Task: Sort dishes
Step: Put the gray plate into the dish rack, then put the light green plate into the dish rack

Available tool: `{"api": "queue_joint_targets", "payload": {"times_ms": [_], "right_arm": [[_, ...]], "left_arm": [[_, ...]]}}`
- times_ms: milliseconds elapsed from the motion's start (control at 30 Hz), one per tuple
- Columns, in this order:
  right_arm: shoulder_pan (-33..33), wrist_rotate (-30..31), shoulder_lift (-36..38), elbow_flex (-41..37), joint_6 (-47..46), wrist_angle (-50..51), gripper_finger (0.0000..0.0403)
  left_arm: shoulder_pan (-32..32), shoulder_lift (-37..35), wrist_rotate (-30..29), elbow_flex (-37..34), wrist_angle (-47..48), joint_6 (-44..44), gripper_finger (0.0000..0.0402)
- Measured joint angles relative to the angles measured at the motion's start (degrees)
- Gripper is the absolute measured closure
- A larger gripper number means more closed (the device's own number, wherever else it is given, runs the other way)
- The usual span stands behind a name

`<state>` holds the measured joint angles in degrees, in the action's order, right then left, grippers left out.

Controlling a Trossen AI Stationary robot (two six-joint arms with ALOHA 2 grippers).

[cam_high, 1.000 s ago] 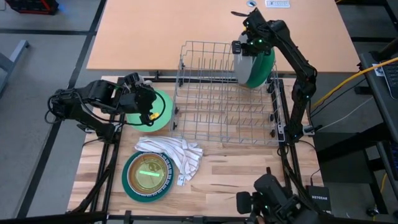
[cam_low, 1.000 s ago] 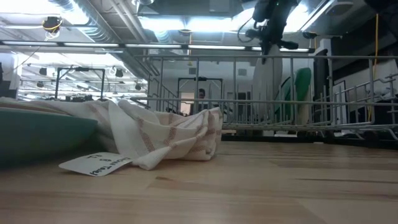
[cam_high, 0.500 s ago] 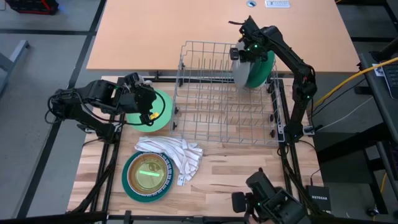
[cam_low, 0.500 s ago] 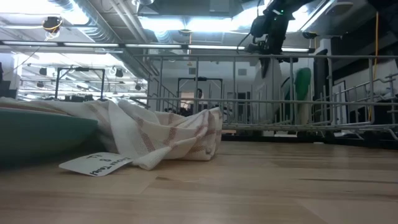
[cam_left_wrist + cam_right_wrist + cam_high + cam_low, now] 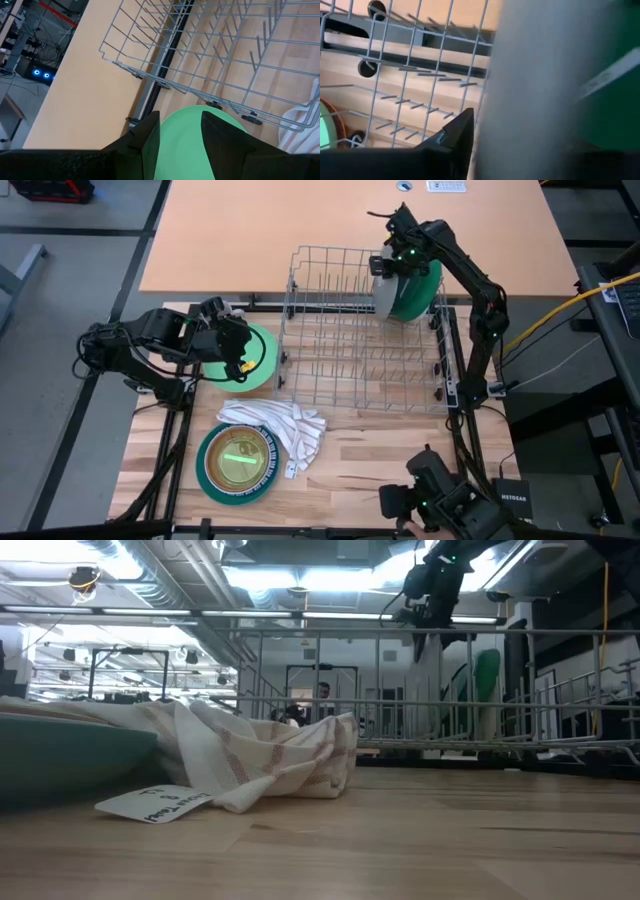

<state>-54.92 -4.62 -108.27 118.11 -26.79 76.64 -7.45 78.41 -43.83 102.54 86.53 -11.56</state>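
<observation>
Your right gripper [image 5: 385, 264] is letting go of the grey plate [image 5: 387, 295] in the rack [image 5: 330, 350]; its far finger is hidden. Your left gripper [image 5: 240, 352] is spreading over a green plate [image 5: 262, 362] beside the rack.

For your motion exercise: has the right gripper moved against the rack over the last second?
Yes. The right gripper, letting go of the grey plate, shifted slightly downward.

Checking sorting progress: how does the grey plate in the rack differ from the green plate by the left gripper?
The grey plate stands on edge in the wire rack, at the right gripper; the green plate lies flat on the table outside the rack, under the left gripper. They differ in colour, grey against bright green. Both are round.
</observation>
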Motion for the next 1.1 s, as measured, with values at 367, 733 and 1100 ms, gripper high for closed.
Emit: {"api": "queue_joint_targets", "payload": {"times_ms": [367,733,1100], "right_arm": [[-4.2,0.9,0.0,6.7,4.2,7.8,0.0249],[-5.3,14.3,0.0,14.2,10.8,9.0,0.0249],[-4.8,15.4,2.6,16.9,18.7,7.6,0.0249]], "left_arm": [[0.0,0.0,0.0,0.0,0.0,0.0,0.0267],[0.0,0.0,0.0,0.0,0.0,0.0,0.0267],[-0.1,0.0,3.0,0.0,0.0,-1.0,0.0267]]}}
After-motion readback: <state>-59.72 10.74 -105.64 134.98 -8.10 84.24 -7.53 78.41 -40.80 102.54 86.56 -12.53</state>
